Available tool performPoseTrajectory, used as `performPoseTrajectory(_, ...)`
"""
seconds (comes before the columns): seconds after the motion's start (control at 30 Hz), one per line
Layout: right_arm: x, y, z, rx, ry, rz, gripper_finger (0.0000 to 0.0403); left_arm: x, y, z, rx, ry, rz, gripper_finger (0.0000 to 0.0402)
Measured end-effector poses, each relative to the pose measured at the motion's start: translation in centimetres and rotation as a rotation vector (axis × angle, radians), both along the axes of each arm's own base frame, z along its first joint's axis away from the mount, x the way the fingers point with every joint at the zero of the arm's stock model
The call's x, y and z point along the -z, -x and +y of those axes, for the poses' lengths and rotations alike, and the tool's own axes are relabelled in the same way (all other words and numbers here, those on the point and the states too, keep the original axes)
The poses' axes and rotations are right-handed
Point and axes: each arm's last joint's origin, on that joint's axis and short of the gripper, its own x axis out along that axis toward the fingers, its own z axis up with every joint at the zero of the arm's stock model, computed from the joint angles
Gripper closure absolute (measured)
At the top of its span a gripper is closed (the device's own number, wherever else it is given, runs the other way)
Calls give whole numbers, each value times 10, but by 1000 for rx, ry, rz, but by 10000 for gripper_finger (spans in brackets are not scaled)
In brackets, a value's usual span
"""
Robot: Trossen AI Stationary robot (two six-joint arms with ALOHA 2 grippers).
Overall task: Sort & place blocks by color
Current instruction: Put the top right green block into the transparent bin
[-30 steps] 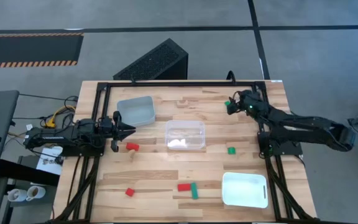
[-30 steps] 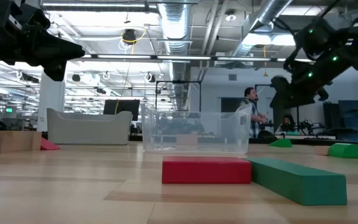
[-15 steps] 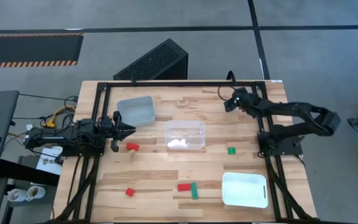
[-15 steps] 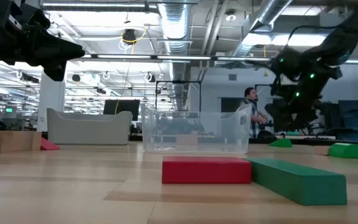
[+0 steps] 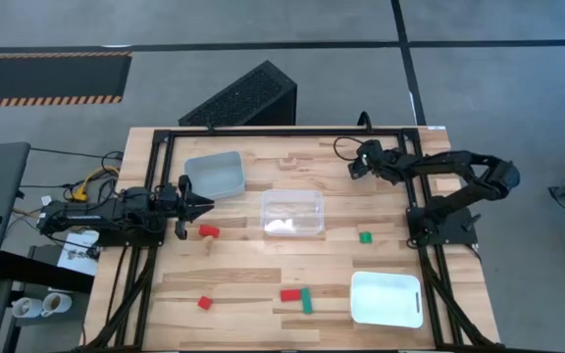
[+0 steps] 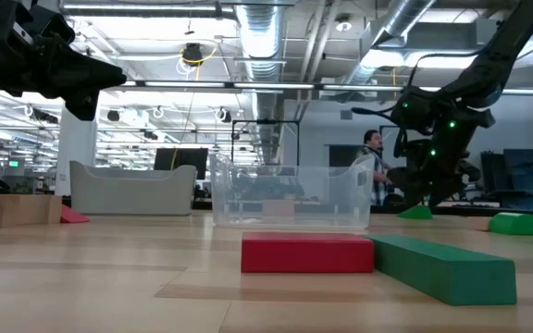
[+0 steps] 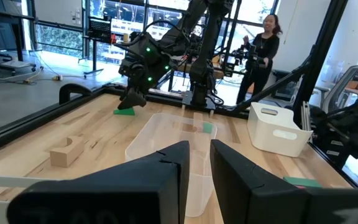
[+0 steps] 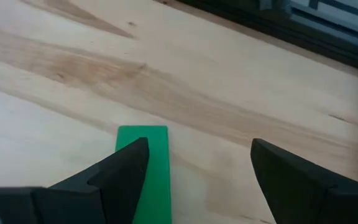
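My right gripper [image 5: 357, 166] is open, low over the table's far right part. A small green block [image 8: 148, 155] lies flat on the wood below it, close to one finger [image 8: 120, 171] and well apart from the other. The block also shows in the low view [image 6: 418, 213] and the left wrist view [image 7: 125, 112]. My left gripper [image 5: 207, 204] waits at the left, empty, with only a narrow gap between its fingers [image 7: 199, 163]. Red blocks [image 5: 209, 232] [image 5: 204, 302] [image 5: 290, 294], green blocks [image 5: 307, 300] [image 5: 365, 236] and a pale wood block [image 5: 287, 162] lie on the table.
A grey tray [image 5: 214, 175] stands far left, a clear tray [image 5: 292, 212] in the middle, and a white tray [image 5: 386, 298] near right. A black frame [image 5: 292, 132] runs round the table. A person [image 7: 263, 46] stands in the room beyond.
My right gripper has come down toward the green block and shifted a little toward the table's left, its arm stretching out along the far edge.
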Motion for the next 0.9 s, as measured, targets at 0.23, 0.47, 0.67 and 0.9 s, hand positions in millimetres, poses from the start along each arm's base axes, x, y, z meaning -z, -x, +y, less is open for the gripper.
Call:
performPoseTrajectory(0.23, -9, -4, 4, -41, 7, -24, 92, 0, 0, 0, 0, 0, 1, 349)
performPoseTrajectory(0.47, -21, -9, 11, -84, 35, -84, 92, 0, 0, 0, 0, 0, 0, 349)
performPoseTrajectory(0.67, -13, -20, 25, -140, -12, -67, 92, 0, 0, 0, 0, 0, 0, 349)
performPoseTrajectory(0.9, 5, -20, 29, -89, -87, -4, 92, 0, 0, 0, 0, 0, 0, 349)
